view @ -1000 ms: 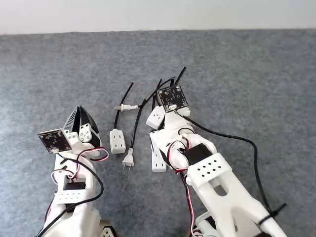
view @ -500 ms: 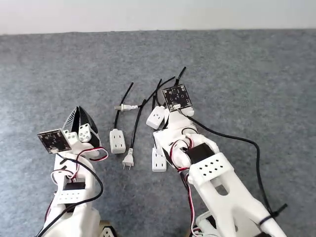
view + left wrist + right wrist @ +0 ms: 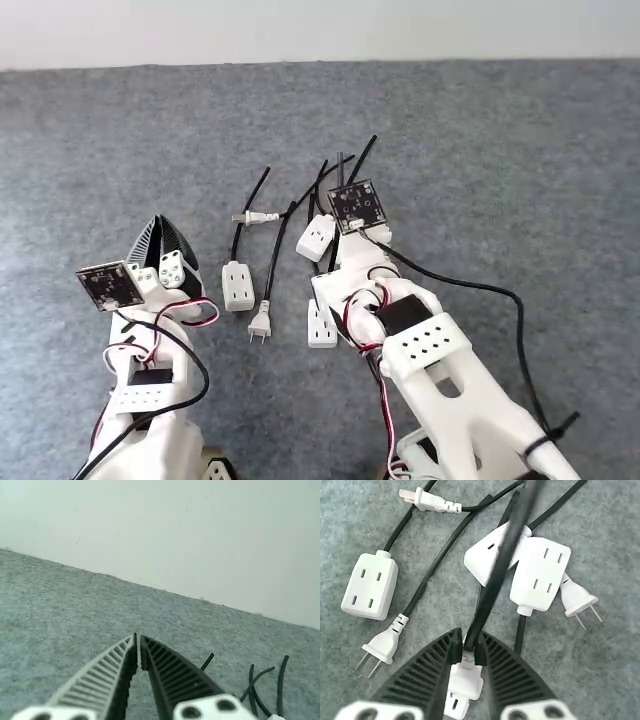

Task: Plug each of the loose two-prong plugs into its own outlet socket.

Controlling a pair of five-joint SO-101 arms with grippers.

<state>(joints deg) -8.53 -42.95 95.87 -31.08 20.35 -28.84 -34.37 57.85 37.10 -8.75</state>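
Observation:
My right gripper (image 3: 468, 636) is shut on a black cord (image 3: 495, 575) that rises steeply towards the camera. Right under its fingers lies a white socket block (image 3: 465, 679) (image 3: 322, 325). Beyond it sit two more white sockets (image 3: 538, 575) (image 3: 482, 560), one (image 3: 316, 237) beside my wrist. A loose plug (image 3: 576, 599) lies against them. Another socket (image 3: 370, 585) (image 3: 238, 285) lies apart, with a loose plug (image 3: 382, 645) (image 3: 260, 323) near it and a third plug (image 3: 432, 501) (image 3: 255, 217) farther back. My left gripper (image 3: 138, 639) (image 3: 163, 238) hangs shut on nothing, well away from the cords.
Everything lies on grey carpet (image 3: 500, 150), which runs back to a white wall (image 3: 320, 30). Black cords (image 3: 300, 200) cross one another between the sockets. The right arm's own black cable (image 3: 480, 290) loops over the carpet beside it.
The right wrist has shifted slightly right and towards the front, and the cord it holds now stands straighter. The left arm has not moved.

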